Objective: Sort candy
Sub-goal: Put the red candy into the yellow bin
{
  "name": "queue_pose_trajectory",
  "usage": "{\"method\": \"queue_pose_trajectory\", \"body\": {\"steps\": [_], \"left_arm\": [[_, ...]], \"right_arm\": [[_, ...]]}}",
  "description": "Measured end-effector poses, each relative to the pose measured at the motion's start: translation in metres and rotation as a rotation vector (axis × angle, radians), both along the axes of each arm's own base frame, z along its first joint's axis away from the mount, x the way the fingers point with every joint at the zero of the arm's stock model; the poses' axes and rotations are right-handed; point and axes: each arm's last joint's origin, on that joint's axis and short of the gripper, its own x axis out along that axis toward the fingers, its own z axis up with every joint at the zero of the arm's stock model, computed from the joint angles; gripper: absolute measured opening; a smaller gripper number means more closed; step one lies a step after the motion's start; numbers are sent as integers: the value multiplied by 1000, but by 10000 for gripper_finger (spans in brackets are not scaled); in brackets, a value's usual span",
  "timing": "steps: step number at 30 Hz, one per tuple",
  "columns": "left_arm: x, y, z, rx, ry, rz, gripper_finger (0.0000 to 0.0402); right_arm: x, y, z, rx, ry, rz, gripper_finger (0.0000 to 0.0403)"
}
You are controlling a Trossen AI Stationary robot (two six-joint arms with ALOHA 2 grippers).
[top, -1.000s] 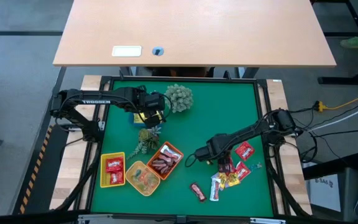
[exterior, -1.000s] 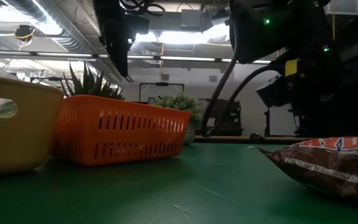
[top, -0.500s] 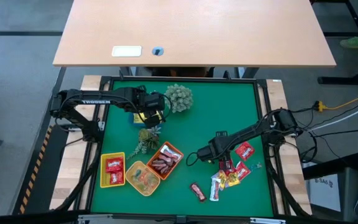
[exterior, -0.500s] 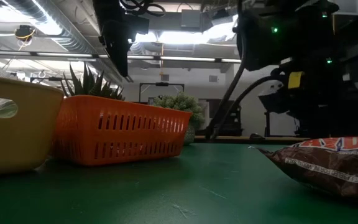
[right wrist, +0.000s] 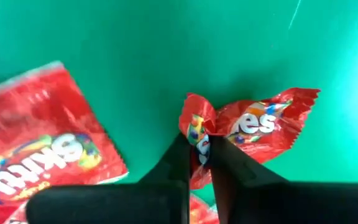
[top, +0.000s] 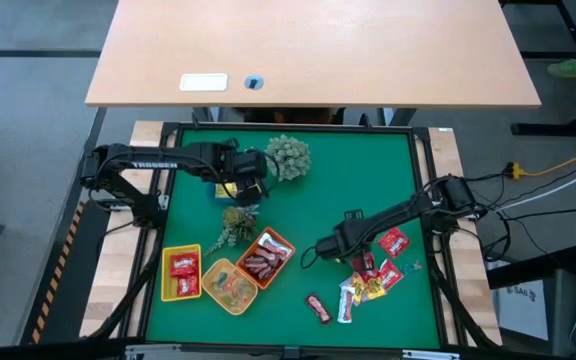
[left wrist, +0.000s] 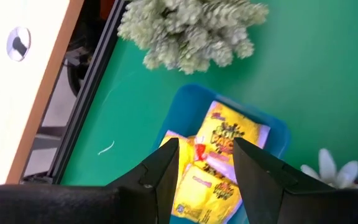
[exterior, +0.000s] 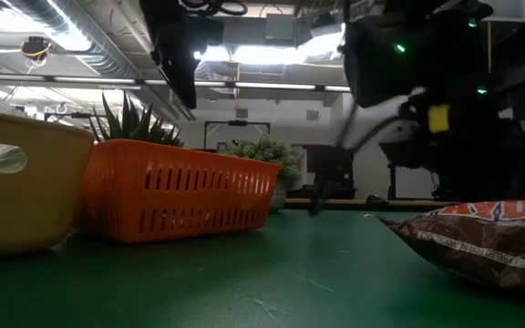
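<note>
My right gripper (right wrist: 199, 155) is down on the green mat (top: 348, 180), fingers pressed together and pinching the crumpled end of a red Skittles packet (right wrist: 247, 127). The rest of that packet fans out past my fingertips, flat on the mat. A second red packet (right wrist: 39, 140) lies just beside it, not touching the fingers.

In the high view the right gripper (top: 353, 262) sits at the far edge of the loose candy pile (top: 368, 280): red packets, a yellow one, a pale one, and a dark bar (top: 317, 307) a little apart.

My left gripper (left wrist: 205, 165) hovers spread over the blue tray (left wrist: 272, 127), yellow packets (left wrist: 229, 140) showing between the fingers; nothing held. The pale spiky plant ball (top: 288, 156) is right beside it.

Sorted trays are near the left front: yellow tray (top: 181, 273) with red packets, tan tray (top: 230, 287) with clear pieces, orange tray (top: 266, 256) with dark bars.
</note>
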Motion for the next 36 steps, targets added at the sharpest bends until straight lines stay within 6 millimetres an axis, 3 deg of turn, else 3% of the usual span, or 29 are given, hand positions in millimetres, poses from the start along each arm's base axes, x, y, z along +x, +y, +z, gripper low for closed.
{"method": "queue_pose_trajectory", "body": {"steps": [11,16,22,29,36], "left_arm": [[6,-30,1,3,-23,-111,137],[10,-54,2,-18,-59,-200,137],[17,-87,5,-76,-134,-410,137],[23,-117,13,-23,-221,-617,137],[23,-133,15,-19,-259,-678,137]], "right_arm": [[12,3,46,67,-187,96,42],[14,4,74,104,-329,101,23],[23,8,101,199,-566,185,31],[44,18,118,352,-837,334,27],[59,23,131,380,-1048,408,31]]}}
